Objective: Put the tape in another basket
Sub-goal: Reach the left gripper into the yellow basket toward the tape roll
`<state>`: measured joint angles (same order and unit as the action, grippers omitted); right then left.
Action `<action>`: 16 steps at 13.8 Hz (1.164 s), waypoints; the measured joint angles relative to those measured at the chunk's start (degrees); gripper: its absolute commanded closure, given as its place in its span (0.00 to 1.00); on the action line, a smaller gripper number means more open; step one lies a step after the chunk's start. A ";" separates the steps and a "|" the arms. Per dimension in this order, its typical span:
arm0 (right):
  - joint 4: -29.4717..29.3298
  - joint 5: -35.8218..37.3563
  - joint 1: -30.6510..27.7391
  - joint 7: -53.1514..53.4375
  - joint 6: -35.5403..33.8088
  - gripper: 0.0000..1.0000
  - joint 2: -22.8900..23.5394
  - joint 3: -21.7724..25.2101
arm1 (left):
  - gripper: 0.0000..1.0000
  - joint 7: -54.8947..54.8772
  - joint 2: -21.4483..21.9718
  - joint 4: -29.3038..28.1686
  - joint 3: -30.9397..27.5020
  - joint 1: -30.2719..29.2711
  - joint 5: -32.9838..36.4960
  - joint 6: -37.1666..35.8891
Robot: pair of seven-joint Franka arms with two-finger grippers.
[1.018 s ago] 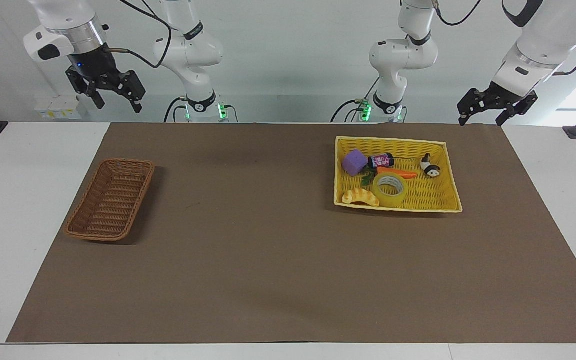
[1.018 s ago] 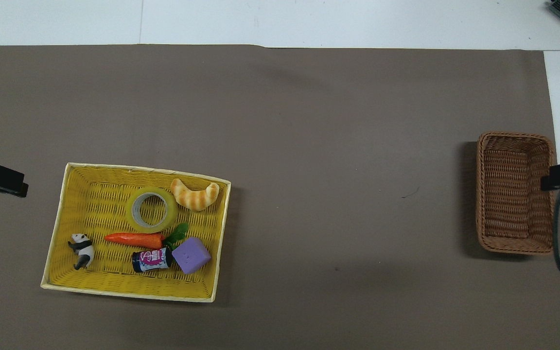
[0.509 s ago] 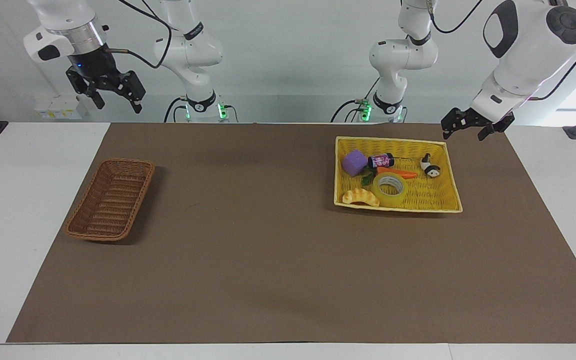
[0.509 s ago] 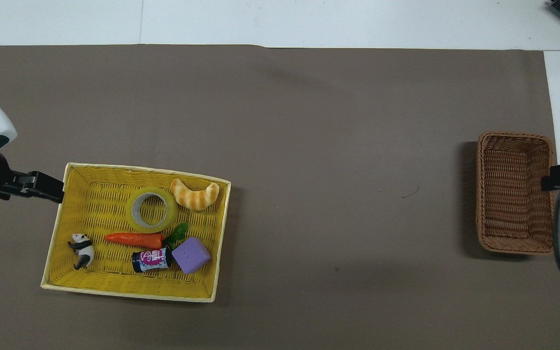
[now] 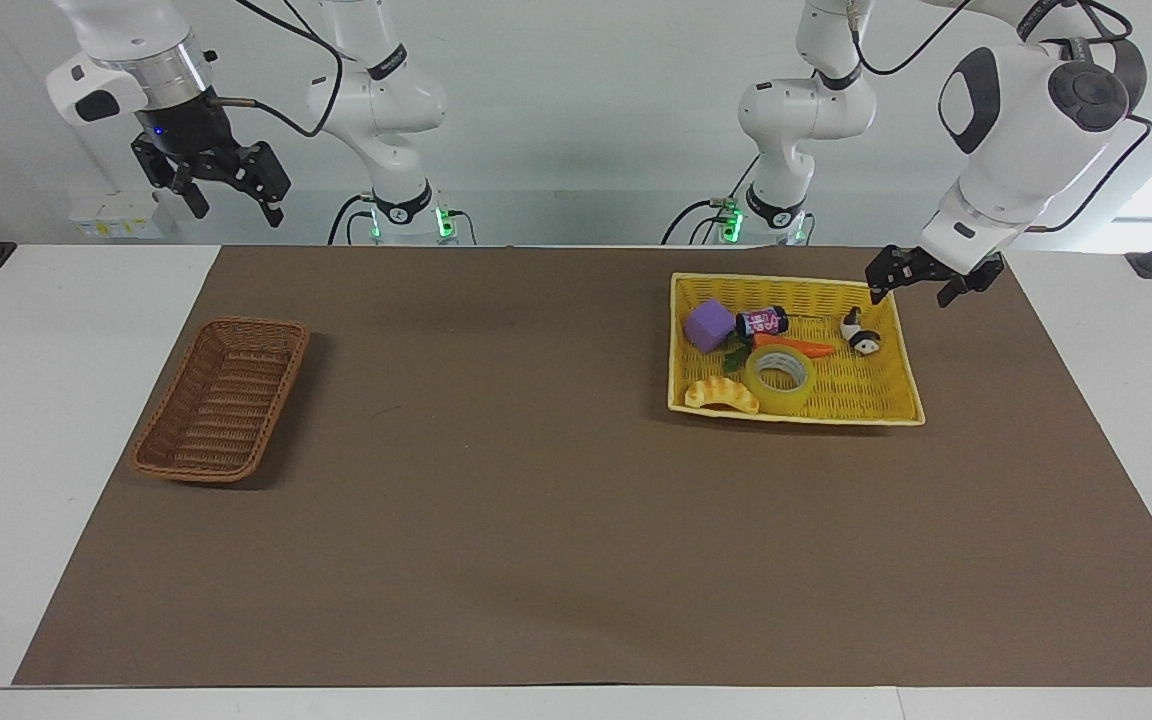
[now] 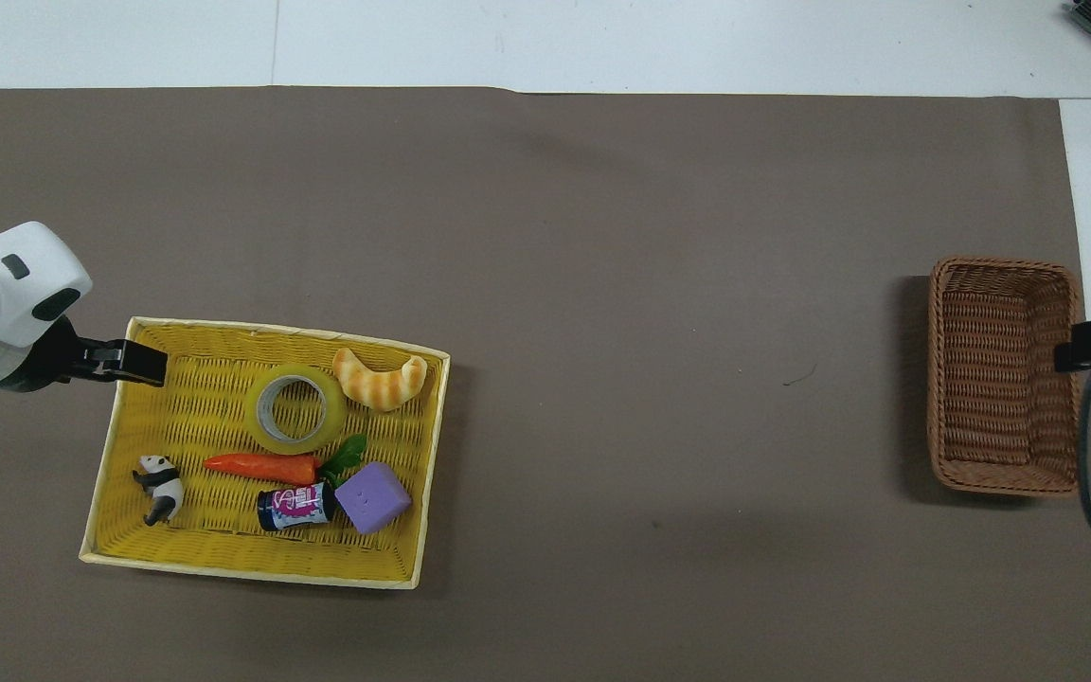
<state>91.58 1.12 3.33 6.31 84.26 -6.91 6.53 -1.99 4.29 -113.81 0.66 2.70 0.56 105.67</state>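
The tape [image 5: 780,369] lies flat in the yellow basket [image 5: 896,405], beside the croissant toy [image 5: 722,395] and the carrot toy [image 5: 796,346]. The left end effector [image 5: 922,287] hangs over the corner of this basket at the left arm's end of the bench, empty, fingers spread, well apart from the tape. The right end effector [image 5: 221,195] waits high, also released and empty. The brown basket [image 5: 221,398] stands empty at the right arm's end.

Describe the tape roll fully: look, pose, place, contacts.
The translucent yellow roll of packing tape with a pale cardboard core lies flat, hole up, on the floor of the bright yellow woven basket. The striped croissant toy sits beside it and the orange toy carrot lies just nearer the robots. No gripper touches it.
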 measured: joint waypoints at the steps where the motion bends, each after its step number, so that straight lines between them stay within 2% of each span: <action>1: 0.00 0.00 0.00 0.00 0.00 0.00 0.00 0.00 | 0.00 0.79 0.02 -1.88 0.07 0.55 -0.27 2.66; 5: 0.00 0.00 -0.03 0.00 0.00 0.00 0.00 0.03 | 0.00 9.09 -0.19 -11.19 0.20 4.85 -0.56 12.78; 9: 0.01 0.00 -0.08 0.00 0.00 0.00 0.00 0.14 | 0.00 13.87 -2.80 -22.81 0.33 9.08 -0.81 26.26; 10: 0.01 0.00 -0.09 0.00 0.00 0.00 0.00 0.17 | 0.10 13.98 -3.47 -24.26 0.31 9.15 -0.83 28.32; 11: 0.01 0.00 -0.11 0.00 0.00 0.00 0.00 0.19 | 0.33 13.98 -3.86 -24.82 0.15 9.13 -0.84 29.57; 12: 0.01 0.00 -0.14 0.00 0.00 0.00 0.00 0.20 | 0.63 13.98 -3.99 -24.89 0.01 9.12 -0.84 29.89; 13: 0.01 0.00 -0.17 0.00 0.00 0.00 0.00 0.21 | 0.88 13.98 -3.98 -24.88 -0.06 9.11 -0.84 29.94; 14: 0.01 0.00 -0.19 0.00 0.00 0.00 0.00 0.22 | 1.00 14.02 -3.98 -24.86 -0.07 9.10 -0.84 29.94; 16: 0.01 0.00 -0.20 0.00 0.00 0.00 0.00 0.23 | 1.00 14.47 -3.97 -24.72 -0.05 9.11 -0.87 29.94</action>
<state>91.59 1.12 3.14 6.31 84.26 -6.91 6.77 12.48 0.31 -138.53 0.60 11.80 -0.31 135.60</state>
